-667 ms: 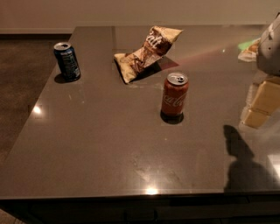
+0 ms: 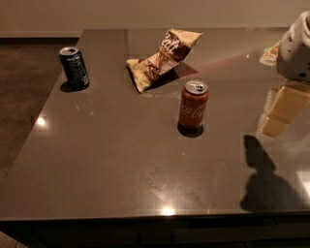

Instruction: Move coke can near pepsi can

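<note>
- Near the middle of the table (image 2: 97, 164), a little to the right, the coke can (image 2: 193, 104) stands upright with its silver top up and its white script facing the camera; nothing touches it, so it looks free to be taken from the side
- Well apart from it, towards the far left corner, the pepsi can (image 2: 74, 68) stands upright close to the table's left edge; with the two cans this far from one another, I judge the move not yet begun
- Between the cans and somewhat further back, a crumpled brown snack bag (image 2: 162, 58) lies on its side, touching neither; a straight run from red can to blue would likely pass just in front of it
- At the right edge of view the gripper (image 2: 281, 114) hangs over the table, to the right of the coke can and clear of both cans; whether it is wide or narrow I cannot tell, and its dark shadow (image 2: 264, 179) falls on the table below
- Underneath everything the table is dark, glossy and flat, with small bright glints of lamp light; a surface this slick probably lets a nudged can slide
- Beyond it a pale wall (image 2: 145, 14) runs along the back, and dark floor (image 2: 24, 72) shows at the left
</note>
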